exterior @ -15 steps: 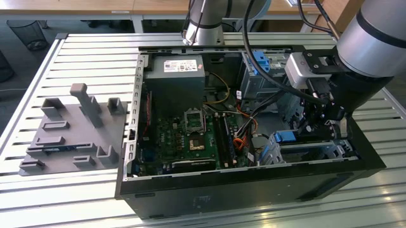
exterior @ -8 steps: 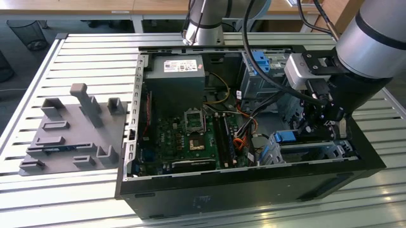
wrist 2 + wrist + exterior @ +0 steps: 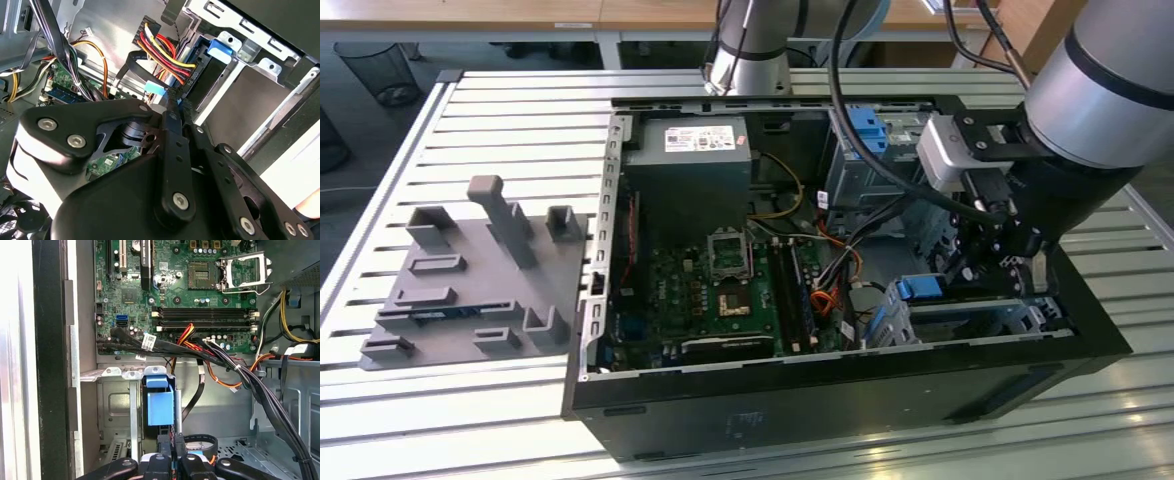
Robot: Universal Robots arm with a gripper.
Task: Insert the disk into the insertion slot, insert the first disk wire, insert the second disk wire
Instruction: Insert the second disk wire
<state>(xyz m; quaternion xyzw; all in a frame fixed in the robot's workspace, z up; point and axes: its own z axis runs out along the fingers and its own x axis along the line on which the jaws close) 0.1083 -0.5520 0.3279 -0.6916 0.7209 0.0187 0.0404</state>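
The disk, seen by its bright blue carrier (image 3: 160,405) (image 3: 220,50) (image 3: 923,287), sits inside the insertion slot, a silver sheet-metal cage (image 3: 117,372) (image 3: 250,47) (image 3: 987,318) at the case's corner on the exterior view's right. My gripper (image 3: 173,100) (image 3: 172,455) (image 3: 1011,275) reaches down into the case right at the disk's end. Its fingers are drawn together on a small light-blue wire plug (image 3: 155,89). Beside it, a black plug with red, yellow and black wires (image 3: 157,47) lies against the disk's end; whether it is seated I cannot tell.
The green motherboard (image 3: 720,280) and the power supply (image 3: 687,160) fill the case's left half in the exterior view. A thick black cable bundle (image 3: 240,370) crosses near the cage. A taller cage with a blue handle (image 3: 867,130) stands behind. A grey fixture plate (image 3: 467,290) lies at the exterior view's left.
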